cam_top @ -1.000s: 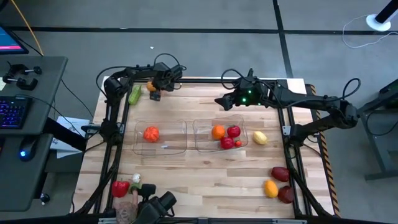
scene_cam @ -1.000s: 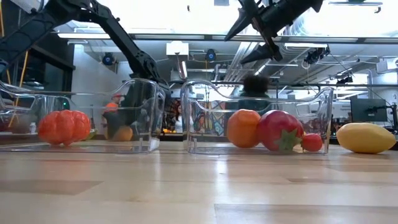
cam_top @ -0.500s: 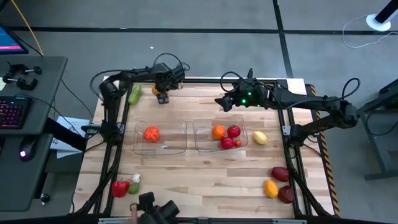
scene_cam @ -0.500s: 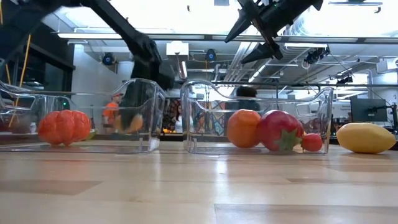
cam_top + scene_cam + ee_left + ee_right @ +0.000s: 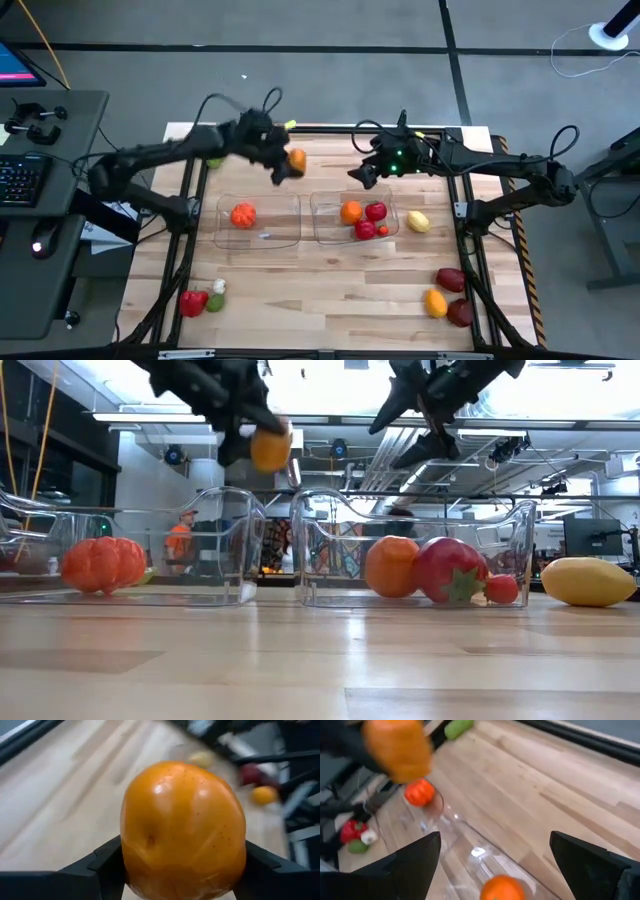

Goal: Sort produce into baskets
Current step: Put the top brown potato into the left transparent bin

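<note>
The left hand (image 5: 288, 166) has lifted off the back of the table (image 5: 330, 290) and now grips an orange fruit (image 5: 296, 160) between its fingers, held in the air above the gap between the two baskets. A second ago it was low near the green vegetable (image 5: 458, 727) at the back left. The right hand (image 5: 362, 172) hangs with fingers spread wide and empty over the right basket (image 5: 322, 232), unchanged. The left basket (image 5: 290, 235) holds one ribbed orange piece (image 5: 243, 215); the right holds an orange (image 5: 350, 212) and red pieces (image 5: 375, 211).
</note>
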Controlling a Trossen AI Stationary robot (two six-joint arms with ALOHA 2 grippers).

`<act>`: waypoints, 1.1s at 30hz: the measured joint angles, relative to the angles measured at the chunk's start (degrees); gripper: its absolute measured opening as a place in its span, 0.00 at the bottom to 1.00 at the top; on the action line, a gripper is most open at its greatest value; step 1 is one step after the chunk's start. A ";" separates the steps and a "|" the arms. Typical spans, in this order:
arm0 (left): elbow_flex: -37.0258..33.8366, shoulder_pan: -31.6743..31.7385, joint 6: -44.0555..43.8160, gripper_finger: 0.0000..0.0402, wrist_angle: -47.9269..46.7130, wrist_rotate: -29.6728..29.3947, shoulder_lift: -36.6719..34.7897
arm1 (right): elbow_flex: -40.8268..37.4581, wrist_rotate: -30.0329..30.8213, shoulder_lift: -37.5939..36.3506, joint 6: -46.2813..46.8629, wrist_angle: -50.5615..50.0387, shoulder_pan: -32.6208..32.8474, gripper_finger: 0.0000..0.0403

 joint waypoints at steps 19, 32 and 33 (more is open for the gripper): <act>-20.07 -19.60 -16.61 0.65 38.03 -11.86 -4.11 | -0.02 3.20 -7.87 -2.58 2.95 -1.05 0.92; -19.96 -23.98 -27.57 0.65 -9.33 -14.25 -18.55 | -0.02 3.26 -6.36 -3.04 3.06 -1.05 0.92; -19.96 -24.24 -29.33 0.65 -10.30 -15.87 -19.05 | -0.02 3.26 -6.38 -3.04 3.12 -1.05 0.92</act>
